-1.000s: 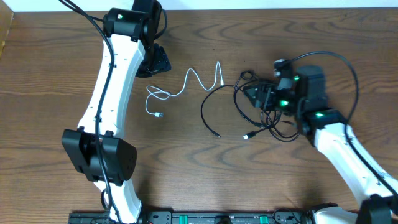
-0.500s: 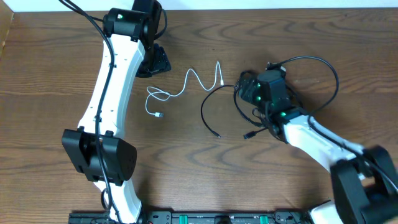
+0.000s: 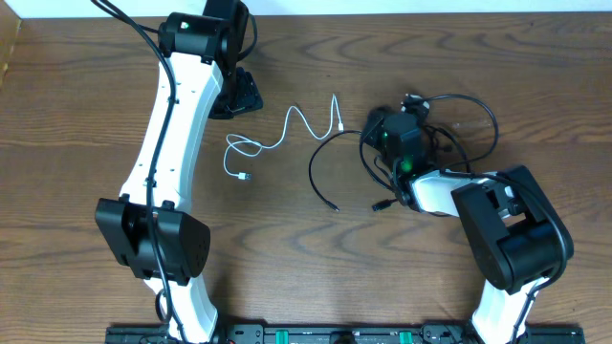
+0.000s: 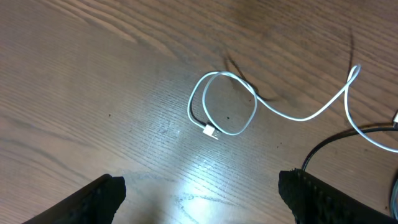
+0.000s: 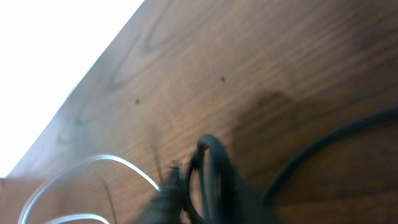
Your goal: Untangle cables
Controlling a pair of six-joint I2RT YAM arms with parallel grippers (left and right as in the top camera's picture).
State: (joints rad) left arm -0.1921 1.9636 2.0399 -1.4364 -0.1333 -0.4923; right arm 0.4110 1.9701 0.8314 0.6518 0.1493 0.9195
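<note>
The white cable (image 3: pixel 287 134) snakes across the table's middle, its coiled end (image 4: pixel 249 106) lying ahead of my left gripper (image 4: pixel 202 199). That gripper hangs open above bare wood at the back left (image 3: pixel 239 96). The black cable (image 3: pixel 312 172) arcs beside the white one and runs right into a tangle of loops (image 3: pixel 382 170). My right gripper (image 3: pixel 376 129) sits at the tangle's left edge. In the blurred right wrist view it (image 5: pixel 205 202) is shut, with a black cable loop (image 5: pixel 211 168) rising from its tips. A stretch of white cable (image 5: pixel 124 163) lies just beyond.
The right arm's own thick black wire (image 3: pixel 478 105) loops above the tangle. The right arm (image 3: pixel 507 229) is folded close at the front right. The left arm (image 3: pixel 172 124) spans the table's left side. The table's far edge (image 5: pixel 93 68) is near the right gripper.
The right arm has folded in and its gripper has slid left onto the black tangle, closing there. The left arm and the white cable have stayed put.
</note>
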